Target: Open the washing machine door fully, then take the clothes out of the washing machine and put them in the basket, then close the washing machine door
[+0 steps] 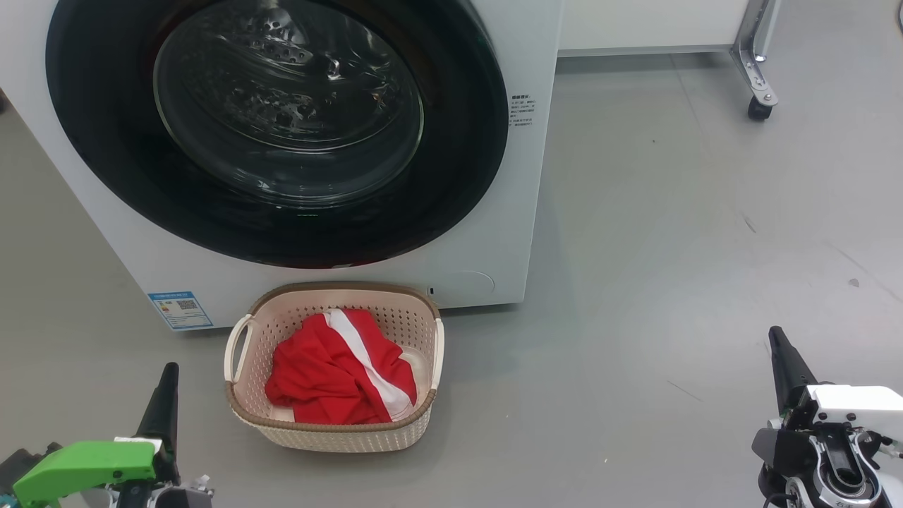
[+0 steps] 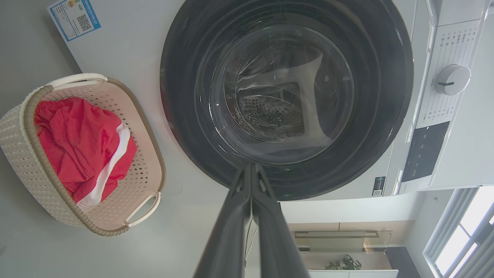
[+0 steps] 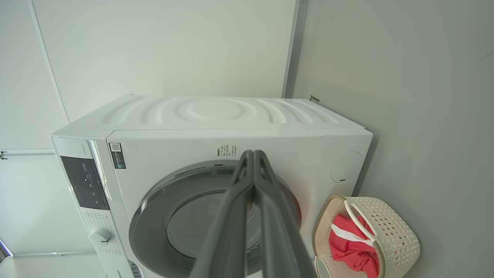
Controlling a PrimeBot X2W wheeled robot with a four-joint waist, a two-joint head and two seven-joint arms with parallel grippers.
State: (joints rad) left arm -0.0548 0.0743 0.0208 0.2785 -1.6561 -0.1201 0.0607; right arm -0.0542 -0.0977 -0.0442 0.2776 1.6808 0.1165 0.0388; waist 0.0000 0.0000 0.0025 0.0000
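Head view with both wrist views. My left gripper (image 1: 169,370) (lower left) has its two dark fingers pressed together along their length and grips nothing. It hangs over bare grey floor (image 1: 670,247), just left of the basket (image 1: 338,439) and apart from it. My right gripper (image 1: 776,337) (lower right) is likewise closed and empty, well apart from the basket, with a broad stretch of open floor between the two.

The basket stands on the floor directly below the lower arc of the washing machine door (image 1: 458,141). Its far brown rim lies close to the foot of the washing machine (image 1: 522,212); I cannot tell whether they touch. One handle faces my left gripper, the other faces right. The clothes (image 1: 331,374) lie bunched inside the basket, red with a white stripe uppermost, mostly below the rim.

The door sits shut, its black ring flush against the white front, and the perforated drum shows through the glass. A blue sticker (image 1: 180,310) marks the front's lower left corner.

Right of the machine's edge the floor runs open as far as a metal leg on a castor (image 1: 758,106) at upper right. Left of the machine only a narrow strip of floor is visible.
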